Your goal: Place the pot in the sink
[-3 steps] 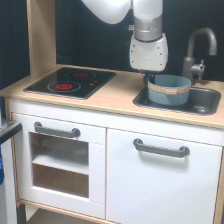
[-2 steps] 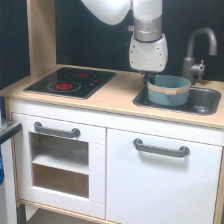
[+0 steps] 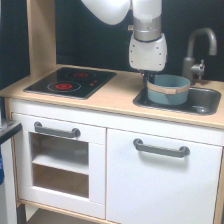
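Right of centre, the pot [image 3: 168, 89] sits in the sink [image 3: 205, 102] under the gripper [image 3: 148, 76] — its jaws hidden, grip unclear — so placing looks nearly done; next, release and lift away.

Single exterior view, standing in front of the toy kitchen, looking slightly down at the tabletop [image 3: 115, 97], sitting fairly near, cabinet doors [image 3: 160, 180] filling the lower frame

A black stovetop [image 3: 70, 82] with red rings sits above white cabinet doors with grey handles [image 3: 161, 148].
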